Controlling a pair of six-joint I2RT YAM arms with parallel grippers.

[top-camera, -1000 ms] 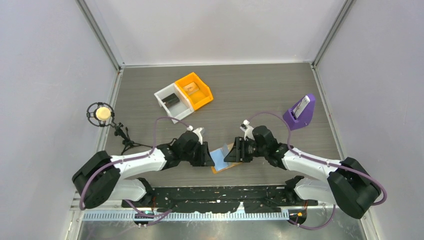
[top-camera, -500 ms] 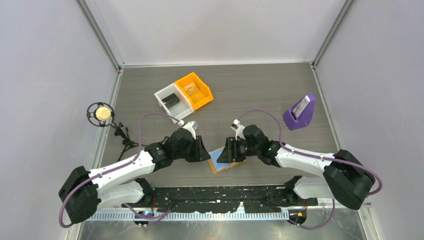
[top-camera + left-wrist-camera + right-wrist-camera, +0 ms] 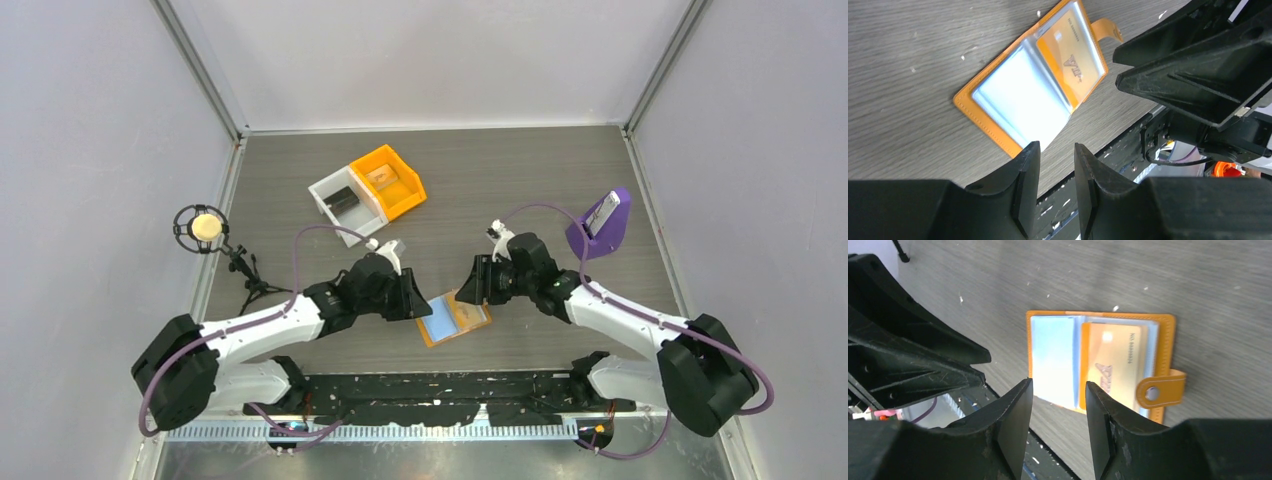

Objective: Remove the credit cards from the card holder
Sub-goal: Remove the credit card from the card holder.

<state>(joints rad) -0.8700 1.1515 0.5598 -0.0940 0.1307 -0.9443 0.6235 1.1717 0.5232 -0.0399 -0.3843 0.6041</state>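
Observation:
The card holder lies open and flat on the table near its front edge, orange with light blue inner panels. A gold-orange credit card shows in its right-hand pocket, the card seen in the left wrist view and the card in the right wrist view. My left gripper hovers just left of the card holder, open with nothing between its fingers. My right gripper hangs just above-right of the card holder, open and empty too.
An orange bin and a white bin stand at the back left. A purple wedge stand with a device on it is at the right. A small tripod with a round head is off the left edge.
My right gripper has moved toward the back of the table, off the card holder, its jaws a little narrower. The holder now lies uncovered and open. The left gripper shifted slightly.

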